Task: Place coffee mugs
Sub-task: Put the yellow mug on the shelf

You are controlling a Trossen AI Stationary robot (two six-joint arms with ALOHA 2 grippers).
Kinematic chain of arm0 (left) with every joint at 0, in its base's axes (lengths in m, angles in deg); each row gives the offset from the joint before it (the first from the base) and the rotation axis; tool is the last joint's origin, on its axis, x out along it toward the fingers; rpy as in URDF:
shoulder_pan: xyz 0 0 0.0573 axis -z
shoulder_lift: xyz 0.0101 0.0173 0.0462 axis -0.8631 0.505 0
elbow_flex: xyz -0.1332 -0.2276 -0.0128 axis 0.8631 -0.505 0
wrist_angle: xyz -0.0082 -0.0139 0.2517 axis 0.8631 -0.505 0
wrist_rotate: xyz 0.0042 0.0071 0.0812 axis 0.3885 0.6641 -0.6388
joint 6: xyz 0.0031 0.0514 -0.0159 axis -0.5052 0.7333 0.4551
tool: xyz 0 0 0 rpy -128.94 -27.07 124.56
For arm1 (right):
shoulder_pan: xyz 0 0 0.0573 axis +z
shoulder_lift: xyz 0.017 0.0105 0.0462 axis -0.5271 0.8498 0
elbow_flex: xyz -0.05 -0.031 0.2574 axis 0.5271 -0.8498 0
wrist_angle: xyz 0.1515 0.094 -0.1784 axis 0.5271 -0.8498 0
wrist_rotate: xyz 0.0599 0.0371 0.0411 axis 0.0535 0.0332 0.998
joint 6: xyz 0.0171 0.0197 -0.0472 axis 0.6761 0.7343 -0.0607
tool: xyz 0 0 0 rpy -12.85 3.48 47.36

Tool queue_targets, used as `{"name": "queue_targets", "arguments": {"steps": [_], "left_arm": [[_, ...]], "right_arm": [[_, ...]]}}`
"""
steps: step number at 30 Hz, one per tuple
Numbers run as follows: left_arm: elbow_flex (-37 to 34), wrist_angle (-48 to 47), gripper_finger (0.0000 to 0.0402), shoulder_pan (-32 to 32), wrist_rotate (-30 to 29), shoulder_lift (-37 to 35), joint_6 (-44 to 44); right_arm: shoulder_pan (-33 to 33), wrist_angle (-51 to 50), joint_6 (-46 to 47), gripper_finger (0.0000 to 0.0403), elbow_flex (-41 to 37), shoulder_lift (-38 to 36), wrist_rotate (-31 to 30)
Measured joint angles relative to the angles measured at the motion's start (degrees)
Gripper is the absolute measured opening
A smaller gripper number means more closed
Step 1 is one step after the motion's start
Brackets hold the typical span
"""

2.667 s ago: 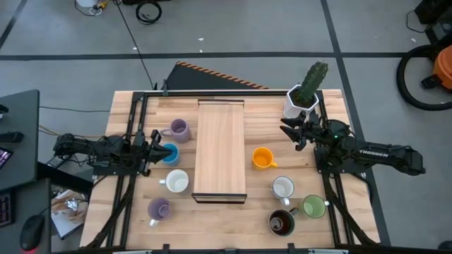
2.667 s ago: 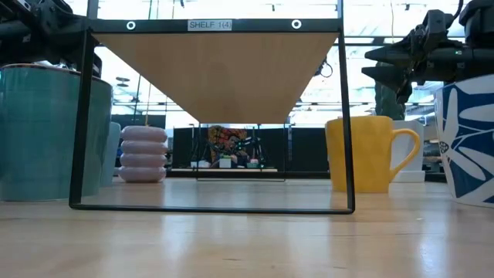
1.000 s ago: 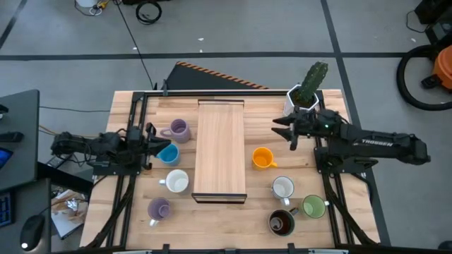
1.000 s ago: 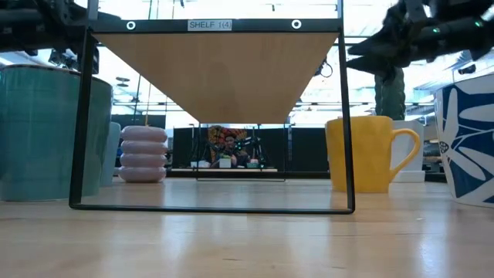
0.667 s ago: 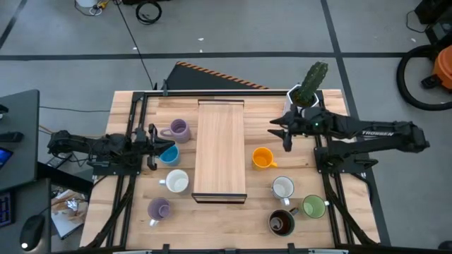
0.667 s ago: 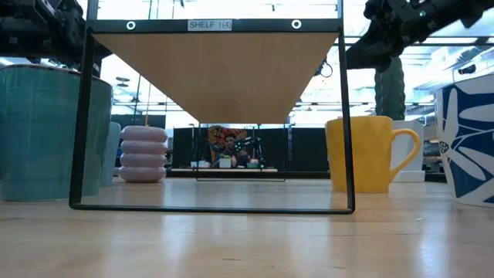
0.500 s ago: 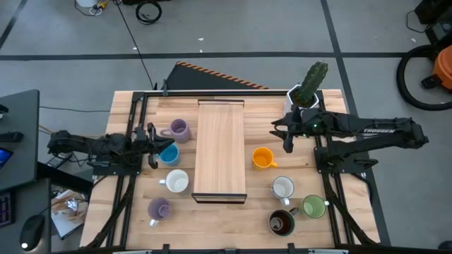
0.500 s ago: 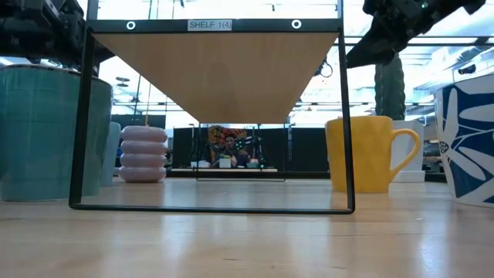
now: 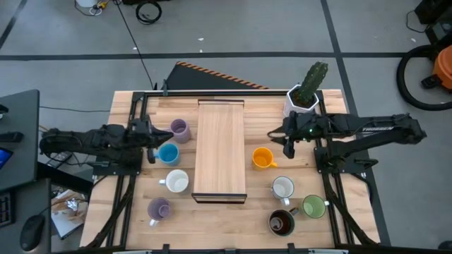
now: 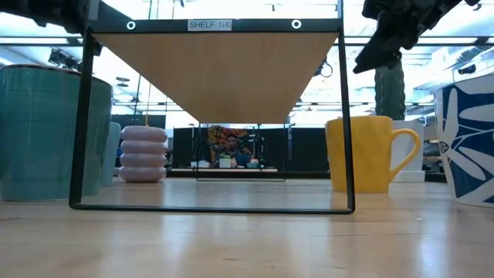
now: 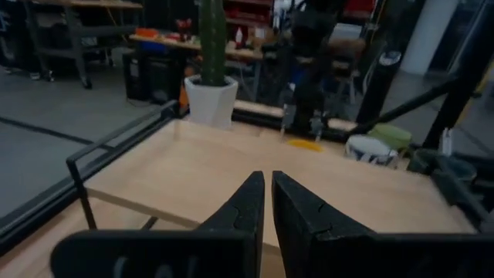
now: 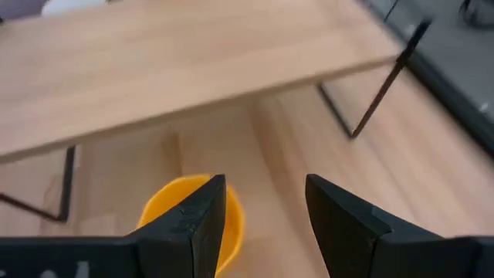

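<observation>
Eight mugs stand on their bases on the table, on either side of a wooden shelf [image 9: 221,149]. On the left stand a lilac mug [image 9: 179,129], a blue mug [image 9: 168,153], a white mug [image 9: 176,181] and a second lilac mug [image 9: 158,208]. On the right stand an orange mug [image 9: 263,158], a white mug [image 9: 283,188], a green mug [image 9: 313,206] and a dark brown mug [image 9: 281,222]. My left gripper [image 9: 150,136] is shut and empty, raised beside the blue mug. My right gripper [image 12: 258,208] is open and tipped down, just above and to the far right of the orange mug [image 12: 193,220].
A white pot with a green cactus [image 9: 302,99] stands at the far right, close behind my right arm. The shelf's thin black frame legs [image 10: 347,116] stand between the two groups of mugs. The shelf top [image 11: 255,170] is bare.
My right gripper has gone toward the table's left and near edges, toward the orange mug, and has tipped its fingers down. My left gripper has gone up and a little toward the far edge. No mug has moved.
</observation>
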Motion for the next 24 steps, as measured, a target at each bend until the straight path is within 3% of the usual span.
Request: {"name": "queue_targets", "arguments": {"steps": [7, 11, 18, 24], "left_arm": [[0.69, 0.05, 0.0036, -1.32, -1.6, 5.25, 0.55], [0.72, 1.56, 0.0056, -1.51, -0.18, 5.63, 0.98], [0.78, 2.27, 0.0113, -1.49, 2.01, 5.47, 1.02], [0.78, 2.41, 0.0121, -1.49, 2.02, 5.48, 0.2]], "right_arm": [[7.12, -1.55, 5.41, 0.0185, 0.0, 3.6, -5.14], [9.98, -4.16, 9.11, 0.0185, 0.0, 5.11, -7.56], [13.41, -6.51, 13.75, 0.0183, 0.32, 9.33, -6.45], [15.98, -15.17, 18.76, 0.0175, 6.63, 16.61, -4.87]]}}
